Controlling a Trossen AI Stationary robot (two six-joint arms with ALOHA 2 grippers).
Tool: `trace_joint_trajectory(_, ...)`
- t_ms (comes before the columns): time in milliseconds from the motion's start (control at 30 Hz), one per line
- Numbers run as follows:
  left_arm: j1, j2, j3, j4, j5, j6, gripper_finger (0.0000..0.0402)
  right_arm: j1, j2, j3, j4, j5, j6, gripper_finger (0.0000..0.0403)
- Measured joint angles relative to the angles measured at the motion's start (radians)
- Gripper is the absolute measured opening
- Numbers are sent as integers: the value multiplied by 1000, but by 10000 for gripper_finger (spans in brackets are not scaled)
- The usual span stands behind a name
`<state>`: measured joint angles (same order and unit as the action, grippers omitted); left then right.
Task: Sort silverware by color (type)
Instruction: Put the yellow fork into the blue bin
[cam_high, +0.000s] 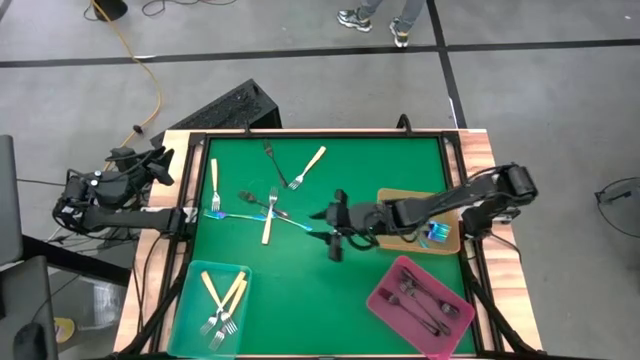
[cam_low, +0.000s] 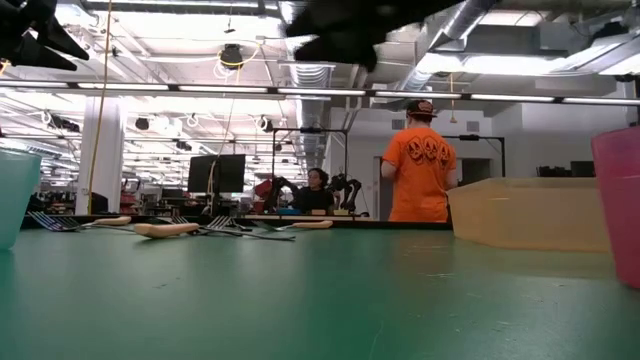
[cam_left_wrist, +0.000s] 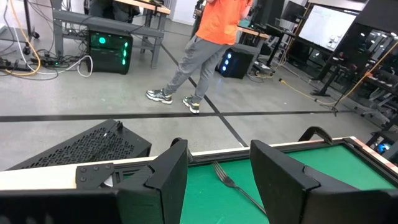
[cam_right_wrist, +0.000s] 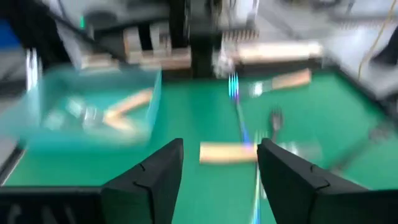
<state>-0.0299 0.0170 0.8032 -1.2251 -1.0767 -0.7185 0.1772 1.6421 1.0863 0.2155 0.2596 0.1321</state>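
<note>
The left gripper (cam_high: 158, 165) waits off the table's left rear corner, its fingers (cam_left_wrist: 168, 180) spread with nothing between them; its wrist view looks past them at a dark fork (cam_left_wrist: 233, 186) lying on the green mat (cam_high: 320, 290). In the teal tray (cam_high: 190, 320) at the front left lie several cream-handled forks (cam_high: 222, 300). Farther back, left of centre, loose forks are scattered: one cream-handled fork (cam_high: 214, 180) near the left edge, a crossed cluster (cam_high: 268, 208) of cream, dark and iridescent pieces, and a dark fork (cam_high: 272, 158) beside another cream-handled fork (cam_high: 310, 165) toward the rear. An iridescent fork (cam_high: 245, 214) lies across that cluster, just left of the right gripper (cam_high: 335, 222), which hovers over the mat's middle with its jaws apart and empty. Right of it sits the tan tray (cam_high: 395, 198) holding iridescent forks (cam_high: 437, 232), and at the front right the pink tray (cam_high: 385, 300) holds dark forks (cam_high: 425, 300).
</note>
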Motion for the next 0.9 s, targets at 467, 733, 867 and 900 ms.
trace_joint_trajectory(467, 1, 0, 0, -1, -1, 0, 158, -28, 219, 132, 102, 8, -164, 234)
trace_joint_trajectory(733, 0, 0, 0, -3, -2, -1, 158, -29, 323, 258, 46, 1, -196, 234)
trace_joint_trajectory(867, 1, 0, 0, -3, -3, -2, 158, -36, 345, 330, 22, 16, -267, 234)
trace_joint_trajectory(900, 1, 0, 0, -3, -3, -2, 158, -42, 345, 349, 12, 27, -268, 234)
